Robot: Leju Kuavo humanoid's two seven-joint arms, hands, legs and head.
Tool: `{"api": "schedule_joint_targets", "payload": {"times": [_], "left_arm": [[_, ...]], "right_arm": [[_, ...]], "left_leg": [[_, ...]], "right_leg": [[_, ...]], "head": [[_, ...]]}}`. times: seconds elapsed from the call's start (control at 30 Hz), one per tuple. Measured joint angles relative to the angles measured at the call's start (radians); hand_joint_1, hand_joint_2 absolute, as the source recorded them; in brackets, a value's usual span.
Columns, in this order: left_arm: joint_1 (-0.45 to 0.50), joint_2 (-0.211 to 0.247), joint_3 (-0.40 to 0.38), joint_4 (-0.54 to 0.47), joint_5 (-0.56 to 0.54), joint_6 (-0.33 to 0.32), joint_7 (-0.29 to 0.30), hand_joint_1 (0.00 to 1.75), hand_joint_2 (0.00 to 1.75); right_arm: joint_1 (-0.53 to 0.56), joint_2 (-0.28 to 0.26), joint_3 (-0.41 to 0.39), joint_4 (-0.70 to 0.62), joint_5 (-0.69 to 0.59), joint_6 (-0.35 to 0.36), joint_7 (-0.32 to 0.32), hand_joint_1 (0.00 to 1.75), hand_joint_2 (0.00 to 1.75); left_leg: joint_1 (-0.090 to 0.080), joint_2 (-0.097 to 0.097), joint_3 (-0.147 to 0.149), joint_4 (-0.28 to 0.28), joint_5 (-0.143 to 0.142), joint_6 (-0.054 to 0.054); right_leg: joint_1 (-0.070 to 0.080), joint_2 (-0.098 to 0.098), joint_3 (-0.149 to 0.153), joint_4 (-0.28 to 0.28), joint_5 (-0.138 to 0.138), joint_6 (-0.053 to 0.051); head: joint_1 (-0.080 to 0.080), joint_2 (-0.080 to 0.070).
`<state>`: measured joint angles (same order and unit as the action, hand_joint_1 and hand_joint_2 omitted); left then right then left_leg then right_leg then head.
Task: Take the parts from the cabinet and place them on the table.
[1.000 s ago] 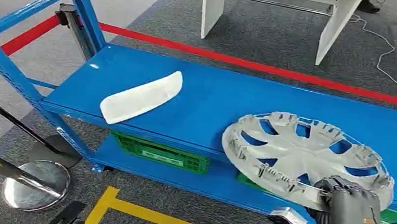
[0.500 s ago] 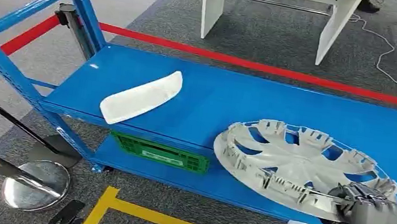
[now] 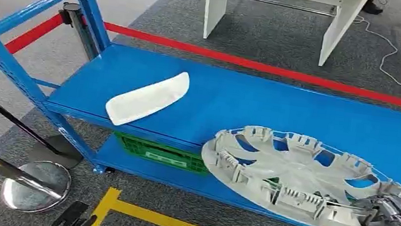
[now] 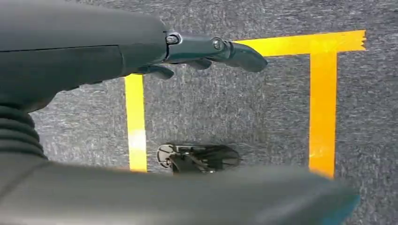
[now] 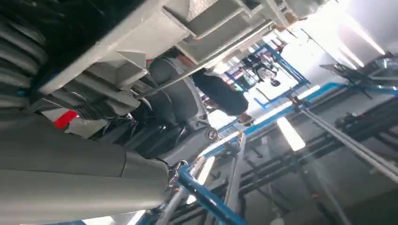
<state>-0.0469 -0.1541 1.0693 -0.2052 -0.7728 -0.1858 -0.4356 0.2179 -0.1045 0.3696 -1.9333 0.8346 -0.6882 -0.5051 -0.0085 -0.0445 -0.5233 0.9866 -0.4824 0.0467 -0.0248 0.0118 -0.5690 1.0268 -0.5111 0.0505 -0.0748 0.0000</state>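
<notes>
Blue shelf (image 3: pixel 245 104) on grey carpet (image 3: pixel 288 37), red tape (image 3: pixel 261 67) behind

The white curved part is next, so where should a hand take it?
Grip the white curved part across its narrow width near the middle, coming from the shelf's open front edge: it lies flat, long and slim, its near end at that edge.

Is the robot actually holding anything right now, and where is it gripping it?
Yes: its right hand grips the grey wheel cover by its near rim. The left hand holds nothing.
</notes>
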Motion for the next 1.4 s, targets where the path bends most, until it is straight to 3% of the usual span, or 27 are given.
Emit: {"api": "schedule_joint_targets", "payload": {"times": [0.03,0.1,0.13,0.2,0.27,0.3,0.33,0.47,0.53,0.6,0.63,0.67,0.73,0.8,0.83,0.9,0.97,1.0,1.03,1.1,1.13,1.17,1.23,1.3,1.33,1.37,1.4], "left_arm": [[0.000,0.000,0.000,0.000,0.000,0.000,-0.002,0.00,0.00],[0.000,0.001,0.004,0.000,-0.002,0.001,-0.002,0.00,0.00],[0.001,0.000,0.009,0.000,-0.002,0.001,-0.002,0.00,0.00],[0.001,-0.001,0.014,0.000,-0.002,0.002,-0.002,0.00,0.00],[0.000,-0.004,0.017,0.000,-0.002,0.006,-0.002,0.00,0.00],[0.000,-0.004,0.018,0.000,-0.002,0.007,-0.003,0.00,0.00],[-0.001,-0.003,0.019,0.000,-0.002,0.010,-0.003,0.00,0.00],[-0.001,-0.002,0.020,0.000,-0.003,0.011,-0.006,0.00,0.00],[-0.002,0.000,0.020,0.000,-0.004,0.012,-0.007,0.00,0.00],[-0.006,-0.003,0.020,0.000,-0.005,0.012,-0.007,0.00,0.00],[-0.007,-0.003,0.020,0.000,-0.005,0.013,-0.007,0.00,0.00],[-0.007,-0.003,0.020,0.000,-0.005,0.014,-0.007,0.00,0.00],[-0.006,-0.002,0.021,0.000,-0.005,0.016,-0.007,0.00,0.00],[-0.007,-0.002,0.021,0.000,-0.005,0.016,-0.007,0.00,0.00],[-0.009,0.000,0.021,0.000,-0.005,0.016,-0.005,0.00,0.00],[-0.010,-0.001,0.021,0.000,-0.006,0.016,-0.004,0.00,0.00],[-0.008,0.000,0.022,0.000,-0.006,0.016,-0.004,0.00,0.00],[-0.008,-0.001,0.022,0.000,-0.006,0.016,-0.004,0.00,0.00],[-0.010,-0.002,0.022,0.000,-0.007,0.015,-0.004,0.00,0.00],[-0.010,0.000,0.023,0.000,-0.007,0.016,-0.003,0.00,0.00],[-0.010,-0.001,0.023,0.000,-0.007,0.016,-0.003,0.00,0.00],[-0.010,-0.001,0.023,0.000,-0.007,0.014,-0.003,0.00,0.00],[-0.010,-0.001,0.023,0.000,-0.009,0.013,-0.003,0.00,0.00],[-0.010,-0.002,0.023,0.000,-0.010,0.013,-0.003,0.00,0.00],[-0.010,-0.002,0.023,0.000,-0.011,0.013,-0.003,0.00,0.00],[-0.010,-0.002,0.023,0.000,-0.011,0.013,-0.003,0.00,0.00],[-0.010,-0.002,0.023,0.000,-0.011,0.013,-0.003,0.00,0.00]], "right_arm": [[-0.001,0.002,-0.005,-0.006,-0.004,0.000,-0.005,1.75,1.75],[0.005,0.015,-0.018,-0.023,-0.022,0.000,-0.023,1.75,1.75],[0.011,0.019,-0.024,-0.030,-0.027,0.000,-0.030,1.75,1.75],[0.023,0.027,-0.034,-0.039,-0.039,0.000,-0.042,1.75,1.75],[0.030,0.036,-0.042,-0.052,-0.049,0.000,-0.052,1.75,1.75],[0.029,0.039,-0.045,-0.058,-0.054,0.000,-0.056,1.75,1.75],[0.029,0.044,-0.048,-0.063,-0.060,0.000,-0.064,1.75,1.75],[0.045,0.060,-0.059,-0.088,-0.081,0.001,-0.087,1.75,1.75],[0.048,0.068,-0.064,-0.095,-0.086,0.001,-0.091,1.75,1.75],[0.051,0.075,-0.066,-0.102,-0.089,0.001,-0.093,1.75,1.75],[0.051,0.076,-0.067,-0.102,-0.089,0.001,-0.094,1.75,1.75],[0.052,0.077,-0.069,-0.103,-0.089,0.001,-0.093,1.75,1.75],[0.058,0.079,-0.073,-0.106,-0.095,0.001,-0.093,1.75,1.75],[0.060,0.081,-0.075,-0.110,-0.098,0.001,-0.093,1.75,1.75],[0.062,0.082,-0.076,-0.114,-0.099,0.001,-0.093,1.75,1.75],[0.062,0.082,-0.078,-0.116,-0.104,0.001,-0.093,1.75,1.75],[0.066,0.083,-0.078,-0.118,-0.106,0.001,-0.093,1.75,1.75],[0.067,0.084,-0.080,-0.119,-0.106,0.001,-0.093,1.75,1.75],[0.068,0.084,-0.081,-0.119,-0.108,0.001,-0.093,1.75,1.75],[0.068,0.084,-0.081,-0.119,-0.109,0.001,-0.093,1.75,1.75],[0.069,0.084,-0.081,-0.119,-0.110,0.001,-0.092,1.75,1.75],[0.070,0.084,-0.082,-0.119,-0.110,0.001,-0.092,1.75,1.75],[0.071,0.084,-0.082,-0.119,-0.110,0.001,-0.088,1.75,1.75],[0.071,0.084,-0.082,-0.119,-0.109,0.001,-0.087,1.75,1.75],[0.068,0.084,-0.082,-0.119,-0.109,0.001,-0.087,1.75,1.75],[0.069,0.084,-0.081,-0.119,-0.109,0.001,-0.087,1.75,1.75],[0.070,0.084,-0.081,-0.120,-0.109,0.001,-0.085,1.75,1.75]], "left_leg": [[0.001,0.001,-0.001,-0.004,0.003,0.004],[0.001,0.005,-0.008,-0.001,0.006,0.007],[0.001,0.007,-0.011,0.000,0.006,0.007],[0.002,0.008,-0.014,0.005,0.006,0.007],[0.004,0.007,-0.014,0.012,0.003,0.002],[0.004,0.007,-0.017,0.018,0.000,-0.003],[-0.001,0.005,-0.028,0.026,-0.002,-0.012],[-0.001,0.000,-0.044,0.037,0.010,-0.034],[0.002,0.019,-0.064,0.088,-0.052,-0.047],[0.010,0.029,-0.115,0.240,-0.150,-0.058],[0.012,0.030,-0.134,0.309,-0.180,-0.061],[0.013,0.031,-0.135,0.335,-0.183,-0.062],[0.013,0.031,-0.076,0.260,-0.121,-0.058],[0.011,0.032,0.037,0.074,-0.053,-0.044],[0.006,0.034,0.074,0.007,-0.074,-0.036],[0.000,0.033,0.069,-0.006,-0.064,-0.034],[-0.004,0.033,0.061,-0.012,-0.049,-0.023],[0.006,0.038,0.054,-0.023,-0.033,-0.016],[0.005,0.039,0.041,-0.023,-0.024,-0.007],[0.004,0.040,0.018,-0.020,-0.006,0.000],[0.002,0.040,0.004,-0.018,0.004,0.000],[0.001,0.040,-0.013,-0.014,0.014,0.000],[0.001,0.040,-0.044,-0.003,0.028,-0.003],[0.002,0.039,-0.065,0.015,0.036,-0.010],[0.001,0.039,-0.075,0.023,0.039,-0.015],[-0.003,0.038,-0.083,0.032,0.045,-0.021],[-0.003,0.038,-0.086,0.032,0.053,-0.026]], "right_leg": [[0.003,-0.004,-0.014,0.036,-0.032,0.001],[0.002,-0.005,-0.079,0.194,-0.114,0.002],[0.002,-0.005,-0.110,0.265,-0.136,0.004],[0.002,-0.006,-0.105,0.268,-0.099,0.006],[-0.001,-0.006,-0.020,0.104,-0.006,0.006],[-0.002,-0.004,0.015,0.028,0.009,0.006],[0.003,0.003,0.041,0.017,-0.003,0.005],[0.001,0.001,0.022,0.004,0.002,-0.024],[-0.003,-0.008,0.011,0.000,0.013,-0.043],[0.001,-0.016,-0.005,0.001,0.024,-0.051],[0.003,-0.020,-0.014,0.001,0.029,-0.051],[0.004,-0.023,-0.020,0.002,0.035,-0.051],[0.006,-0.028,-0.036,0.004,0.047,-0.049],[0.007,-0.030,-0.045,0.004,0.058,-0.044],[0.008,-0.032,-0.048,0.005,0.064,-0.039],[0.005,-0.034,-0.052,-0.001,0.082,-0.024],[0.003,-0.033,-0.053,-0.009,0.098,-0.008],[0.001,-0.030,-0.058,-0.001,0.083,-0.004],[0.003,-0.022,-0.075,0.021,0.037,-0.001],[0.003,-0.016,-0.114,0.159,-0.079,0.003],[0.003,-0.016,-0.130,0.229,-0.113,0.006],[0.004,-0.015,-0.137,0.285,-0.121,0.008],[0.004,-0.015,-0.089,0.259,-0.063,0.008],[0.004,-0.015,0.032,0.093,-0.006,0.003],[0.004,-0.011,0.077,0.011,-0.040,0.000],[0.006,-0.008,0.113,-0.030,-0.050,-0.004],[0.008,-0.008,0.106,-0.029,-0.052,-0.007]], "head": [[0.003,0.000],[0.003,0.000],[0.002,0.000],[0.003,0.000],[0.003,0.000],[0.004,0.000],[0.004,0.000],[0.003,0.000],[-0.005,0.000],[-0.007,0.000],[-0.007,0.000],[-0.007,0.000],[-0.007,0.000],[-0.007,0.000],[-0.007,0.000],[-0.006,0.000],[-0.006,0.000],[-0.006,0.000],[-0.004,0.000],[-0.001,0.000],[-0.002,0.000],[-0.001,0.000],[-0.001,0.000],[-0.001,0.000],[-0.001,0.000],[-0.003,0.000],[-0.002,0.000]]}}
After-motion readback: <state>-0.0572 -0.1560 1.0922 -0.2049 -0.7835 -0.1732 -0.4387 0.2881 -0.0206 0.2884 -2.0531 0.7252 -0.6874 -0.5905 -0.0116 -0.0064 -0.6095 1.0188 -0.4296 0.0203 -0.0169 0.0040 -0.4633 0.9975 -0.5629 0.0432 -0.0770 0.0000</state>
